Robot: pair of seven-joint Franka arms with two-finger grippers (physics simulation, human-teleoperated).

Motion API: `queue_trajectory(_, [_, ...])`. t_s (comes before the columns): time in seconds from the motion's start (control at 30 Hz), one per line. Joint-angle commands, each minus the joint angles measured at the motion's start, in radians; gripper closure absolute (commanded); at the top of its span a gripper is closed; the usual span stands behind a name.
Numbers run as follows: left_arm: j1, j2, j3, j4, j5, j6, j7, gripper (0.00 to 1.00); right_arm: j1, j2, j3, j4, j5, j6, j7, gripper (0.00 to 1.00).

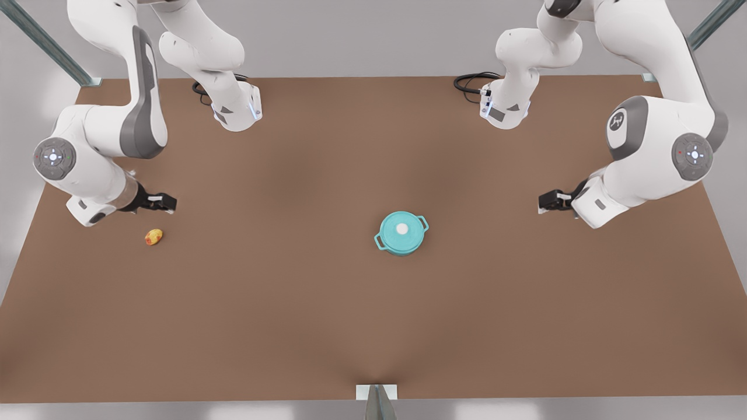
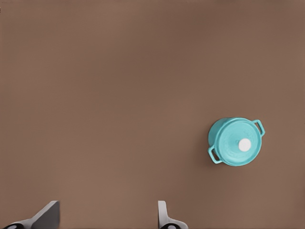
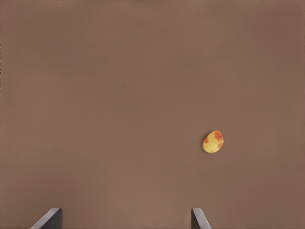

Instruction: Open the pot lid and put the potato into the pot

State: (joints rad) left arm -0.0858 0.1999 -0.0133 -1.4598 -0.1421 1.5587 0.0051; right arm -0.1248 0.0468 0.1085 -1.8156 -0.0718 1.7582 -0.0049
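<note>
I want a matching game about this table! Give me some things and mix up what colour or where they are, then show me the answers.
Things:
1. potato
2. lid
3. knob
4. right gripper

Matches:
A. white, at the lid's centre
B. teal, resting on the pot
C. open, just above the potato in the front view
D. yellow-orange with red, on the table at the front view's left

Pairs: 1-D, 2-B, 3-A, 4-C

The left gripper waits open at the front view's right, apart from the pot.
</note>
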Motion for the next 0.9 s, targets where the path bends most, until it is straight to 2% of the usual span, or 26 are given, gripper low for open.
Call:
queue_trajectory(0.0, [0.000,0.000,-0.013,0.003,0.002,0.089,0.033,0.00,-0.007,-0.001,0.000,-0.001,0.001,0.116,-0.001,0.00])
queue_trajectory(0.07, [-0.040,0.016,-0.030,0.018,0.009,0.090,-0.014,0.00,-0.007,0.002,0.000,-0.002,0.001,0.113,-0.001,0.00])
queue_trajectory(0.1, [-0.112,0.039,-0.062,0.024,0.018,0.098,-0.036,0.00,-0.045,0.014,-0.004,-0.005,-0.002,0.118,0.005,0.00])
queue_trajectory(0.17, [-0.373,0.084,-0.065,0.029,0.137,0.104,-0.375,0.00,-0.102,0.019,-0.006,-0.089,0.006,0.228,0.039,0.00])
queue_trajectory(0.27, [-0.522,0.162,-0.066,0.019,0.177,0.161,-0.703,0.00,-0.141,0.018,-0.013,-0.160,0.004,0.346,0.181,0.00])
queue_trajectory(0.37, [-0.546,0.268,-0.070,0.013,0.160,0.354,-1.019,0.00,-0.159,0.027,-0.013,-0.241,0.004,0.455,0.255,0.00])
queue_trajectory(0.53, [-0.500,0.355,-0.065,0.012,0.213,0.495,-0.993,0.00,-0.184,0.033,-0.016,-0.375,0.004,0.575,0.264,0.00])
queue_trajectory(0.63, [-0.494,0.357,-0.066,0.004,0.202,0.517,-0.981,0.00,-0.203,0.062,-0.016,-0.430,0.004,0.679,0.267,0.00])
queue_trajectory(0.7, [-0.499,0.357,-0.066,-0.074,0.205,0.606,-0.981,0.00,-0.220,0.110,-0.016,-0.430,0.004,0.747,0.267,0.00])
queue_trajectory(0.87, [-0.528,0.363,-0.068,-0.154,0.211,0.701,-0.982,0.00,-0.257,0.156,-0.016,-0.426,-0.013,0.785,0.258,0.00])
